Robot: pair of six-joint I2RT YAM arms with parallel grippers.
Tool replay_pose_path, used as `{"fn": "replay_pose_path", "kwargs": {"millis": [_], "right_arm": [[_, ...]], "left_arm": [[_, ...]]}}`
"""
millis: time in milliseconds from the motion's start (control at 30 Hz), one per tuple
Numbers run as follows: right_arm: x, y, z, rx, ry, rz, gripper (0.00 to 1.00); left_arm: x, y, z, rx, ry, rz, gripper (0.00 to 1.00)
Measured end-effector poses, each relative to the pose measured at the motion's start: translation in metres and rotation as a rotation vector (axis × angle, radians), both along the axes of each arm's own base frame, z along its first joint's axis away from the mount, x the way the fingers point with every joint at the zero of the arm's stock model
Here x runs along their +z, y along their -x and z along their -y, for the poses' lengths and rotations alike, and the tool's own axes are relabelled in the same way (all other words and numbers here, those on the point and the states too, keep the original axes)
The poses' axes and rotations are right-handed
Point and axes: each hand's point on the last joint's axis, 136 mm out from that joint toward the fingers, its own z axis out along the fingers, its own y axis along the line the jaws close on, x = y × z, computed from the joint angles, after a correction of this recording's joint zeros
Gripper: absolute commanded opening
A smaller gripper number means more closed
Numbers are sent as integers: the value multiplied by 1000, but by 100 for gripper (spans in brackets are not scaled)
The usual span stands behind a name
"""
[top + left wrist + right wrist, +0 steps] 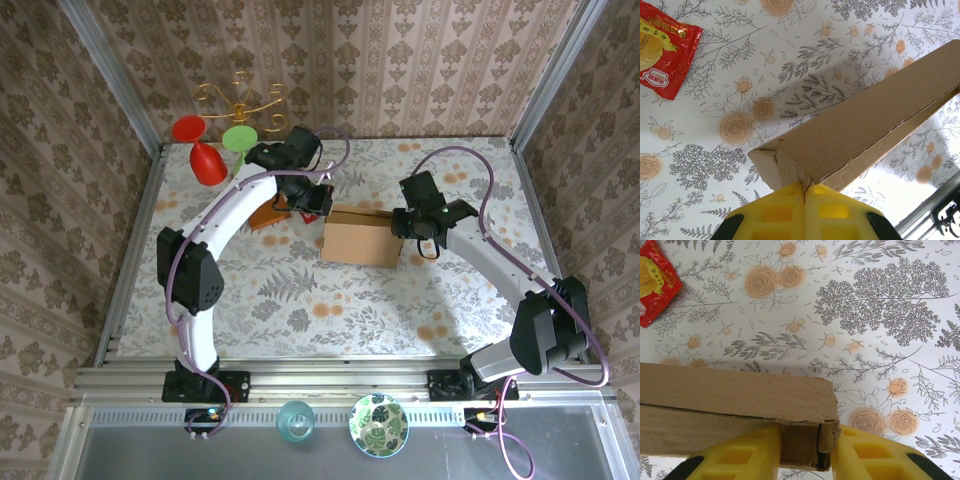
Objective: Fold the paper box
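The paper box [362, 238] stands folded up as a brown cardboard block in the middle of the flowered table, held between both arms. My left gripper [316, 204] is at its left end. In the left wrist view its yellow fingers [770, 212] are pressed together, pinching the corner edge of the box [865, 120]. My right gripper [407, 226] is at the right end. In the right wrist view its fingers [740, 455] straddle the end of the box [735, 395] and clamp its folded side wall, whose edge is crumpled.
A red-yellow packet [662, 55] lies on the table left of the box, also in the right wrist view [652, 282]. An orange-brown wooden board [266, 216] lies under the left arm. A red cup [207, 163] and a gold stand [240, 100] are at the back left. Two bowls [378, 424] sit on the near ledge.
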Motion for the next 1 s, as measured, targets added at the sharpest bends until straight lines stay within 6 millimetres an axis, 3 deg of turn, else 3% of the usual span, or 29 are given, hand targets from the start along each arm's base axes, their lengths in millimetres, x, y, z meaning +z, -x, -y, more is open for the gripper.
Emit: {"fn": "replay_pose_path", "kwargs": {"millis": [1000], "right_arm": [[-1,-2,0,0,27,7,31]], "left_arm": [[5,-7,4,47,35,-49,7]]}}
